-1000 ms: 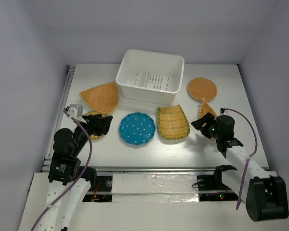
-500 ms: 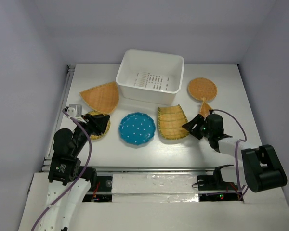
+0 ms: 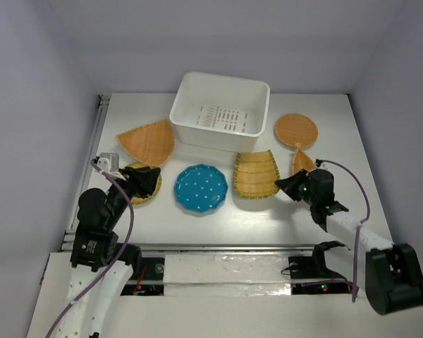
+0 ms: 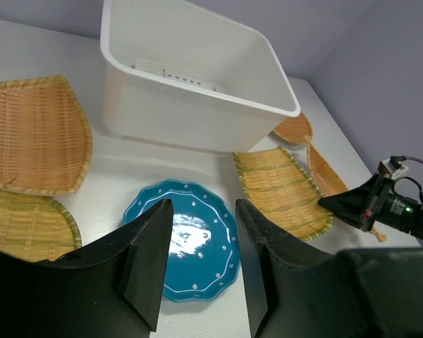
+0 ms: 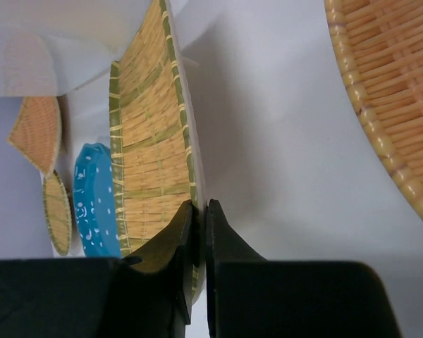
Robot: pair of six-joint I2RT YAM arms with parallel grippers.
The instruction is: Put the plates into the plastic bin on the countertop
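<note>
The right hand (image 5: 199,232) pinches the rim of the squarish woven plate (image 3: 256,176). This plate is just in front of the white bin (image 3: 190,132) and right of the teal dotted plate (image 3: 201,188). The left hand (image 4: 197,260) hangs partly open, holding nothing, over the small woven plate (image 4: 21,225).

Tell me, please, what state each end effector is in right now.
Left end effector: open, holding nothing.
Right end effector: closed on the squarish wicker plate.

Squarish plate (image 3: 256,176) now slightly rightward
</note>
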